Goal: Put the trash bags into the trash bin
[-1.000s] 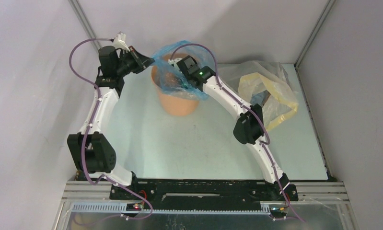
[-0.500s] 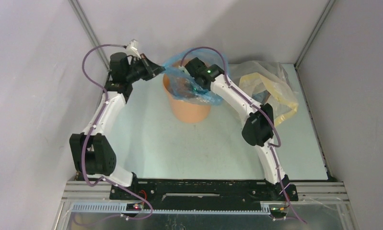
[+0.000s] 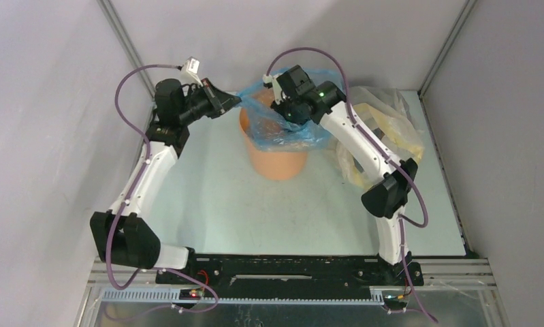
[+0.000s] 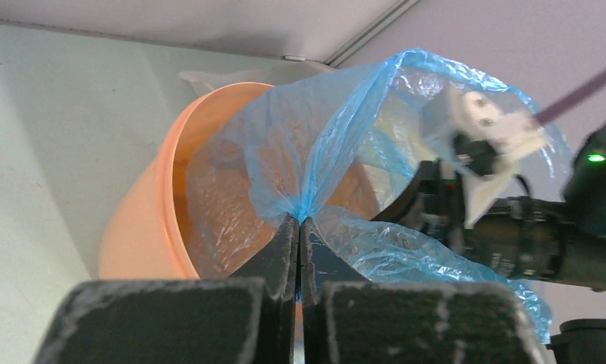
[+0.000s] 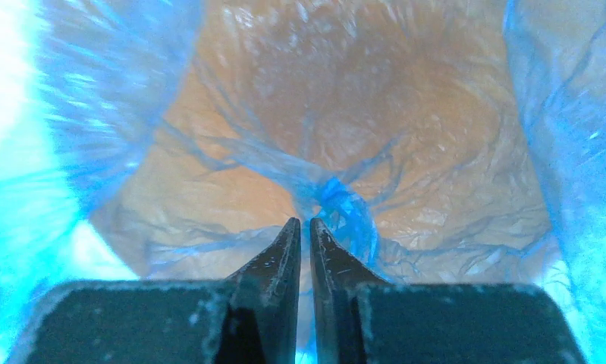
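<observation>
The orange-tan trash bin (image 3: 277,162) stands at the back middle of the table. A light-blue trash bag (image 3: 301,133) is draped over its mouth and hangs partly inside. My left gripper (image 3: 236,101) is shut on the bag's edge at the bin's left rim, and in the left wrist view (image 4: 299,221) the film bunches at its tips. My right gripper (image 3: 281,114) reaches down inside the bag. In the right wrist view (image 5: 300,222) its jaws stand almost together, next to the bag's gathered bottom seal (image 5: 337,199), with the bin's orange (image 5: 360,91) showing through the film.
A larger yellowish-clear plastic bag (image 3: 391,129) lies at the back right, beside the right arm. Grey walls and a metal frame close in the back and both sides. The right arm's wrist (image 4: 527,243) is close across the bin from my left gripper.
The bin and the bag have shifted to the right. Both grippers moved right with them, the left still gripping the bag's edge, the right still inside the bag.
</observation>
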Motion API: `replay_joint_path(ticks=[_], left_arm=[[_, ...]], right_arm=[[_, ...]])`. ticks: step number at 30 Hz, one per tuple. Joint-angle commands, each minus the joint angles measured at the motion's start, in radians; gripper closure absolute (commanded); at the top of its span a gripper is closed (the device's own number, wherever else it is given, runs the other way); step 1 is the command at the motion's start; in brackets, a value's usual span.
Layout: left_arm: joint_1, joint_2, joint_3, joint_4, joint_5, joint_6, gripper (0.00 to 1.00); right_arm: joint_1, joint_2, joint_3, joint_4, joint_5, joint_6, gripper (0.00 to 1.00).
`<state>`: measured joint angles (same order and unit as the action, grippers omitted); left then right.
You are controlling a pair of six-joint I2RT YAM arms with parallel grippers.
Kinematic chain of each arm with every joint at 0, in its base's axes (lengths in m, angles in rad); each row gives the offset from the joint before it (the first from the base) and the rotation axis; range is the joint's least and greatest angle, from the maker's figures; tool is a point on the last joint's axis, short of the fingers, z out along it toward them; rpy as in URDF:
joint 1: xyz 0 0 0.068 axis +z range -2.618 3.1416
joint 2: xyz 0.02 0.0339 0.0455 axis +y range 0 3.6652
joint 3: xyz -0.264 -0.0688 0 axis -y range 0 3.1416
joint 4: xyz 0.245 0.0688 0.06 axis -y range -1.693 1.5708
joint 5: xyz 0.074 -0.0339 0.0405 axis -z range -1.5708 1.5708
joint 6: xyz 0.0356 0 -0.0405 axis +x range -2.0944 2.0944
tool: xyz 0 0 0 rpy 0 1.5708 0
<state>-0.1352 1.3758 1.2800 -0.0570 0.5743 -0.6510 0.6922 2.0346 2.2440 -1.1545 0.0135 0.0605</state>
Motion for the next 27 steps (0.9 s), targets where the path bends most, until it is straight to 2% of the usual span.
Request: replay_joint_path(ticks=[1,4,7,11,18,27], left_arm=[[-0.002,-0.020,0.069,-0.037,-0.031,0.019,1.00],[0.003,0.005,0.136,-0.102,-0.057,0.068,1.00],[0.023,0.044,0.194,-0.152,-0.087,0.085,1.00],[0.046,0.086,0.236,-0.178,-0.098,0.101,1.00],[0.046,0.114,0.251,-0.199,-0.111,0.130,1.00],[0.045,0.136,0.266,-0.196,-0.100,0.119,1.00]], right_arm=[[0.012,-0.042,0.140,-0.029,-0.056,-0.009,0.84],[0.014,-0.059,0.180,-0.031,-0.080,-0.013,0.78],[0.019,-0.096,0.185,-0.012,-0.093,-0.015,0.68],[0.046,-0.166,0.180,-0.001,-0.066,-0.038,0.49],[0.075,-0.300,0.129,0.021,-0.021,-0.028,0.36],[0.077,-0.461,-0.001,0.056,-0.049,-0.004,0.17]])
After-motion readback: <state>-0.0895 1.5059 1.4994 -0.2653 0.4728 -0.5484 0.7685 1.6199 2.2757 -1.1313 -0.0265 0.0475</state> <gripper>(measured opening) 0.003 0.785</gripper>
